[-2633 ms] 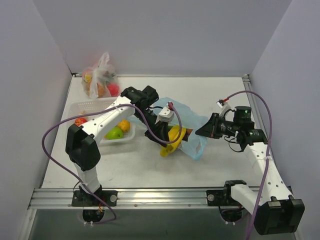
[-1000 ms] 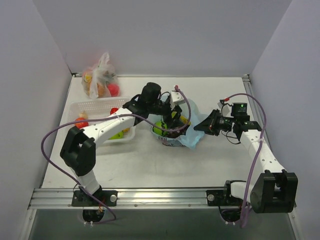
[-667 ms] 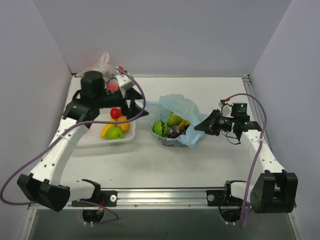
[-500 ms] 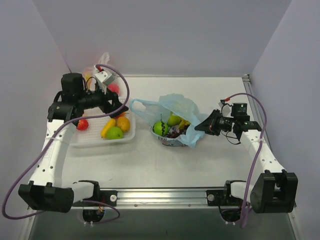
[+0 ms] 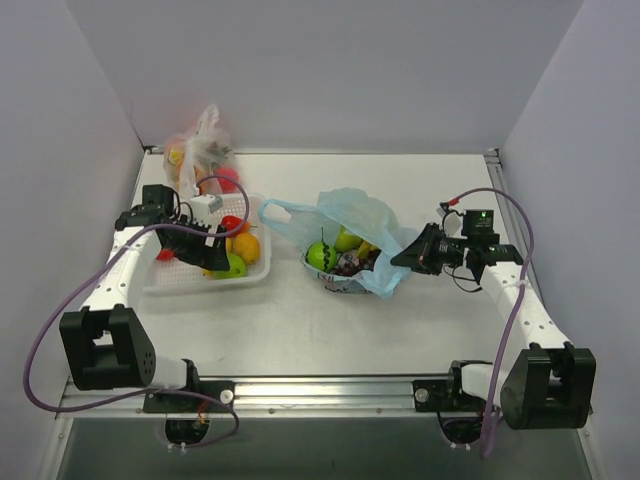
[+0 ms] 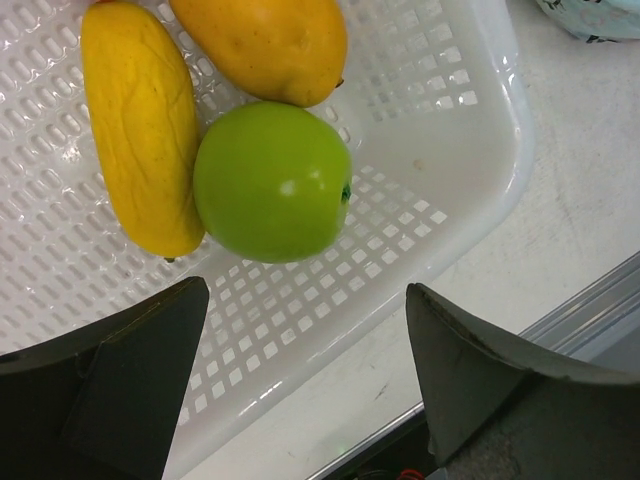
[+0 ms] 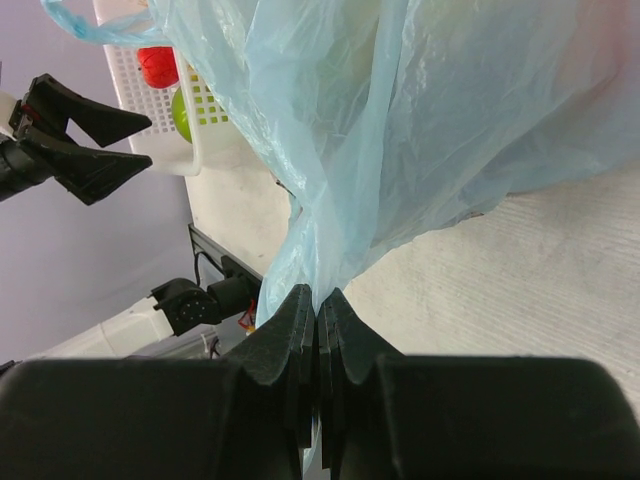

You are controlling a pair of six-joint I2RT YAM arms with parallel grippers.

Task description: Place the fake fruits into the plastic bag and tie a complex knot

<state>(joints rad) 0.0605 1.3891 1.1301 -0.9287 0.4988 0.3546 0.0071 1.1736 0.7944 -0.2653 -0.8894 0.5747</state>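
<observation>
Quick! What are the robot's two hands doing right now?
Left gripper: open, empty, over the green apple in the basket.
Right gripper: shut on the plastic bag.

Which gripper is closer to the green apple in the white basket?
Left. The left gripper hangs open just above the green apple; the right gripper is far off, shut on the plastic bag.

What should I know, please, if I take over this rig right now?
Left gripper: open, empty, hovering over the green apple in the white basket.
Right gripper: shut on the edge of the blue bag, holding it up.
Done: another apple, grapes and a banana sit in the bag.
Left: move the basket's green apple, yellow piece, orange piece and red pieces in, then tie the handles. No knot yet.
</observation>
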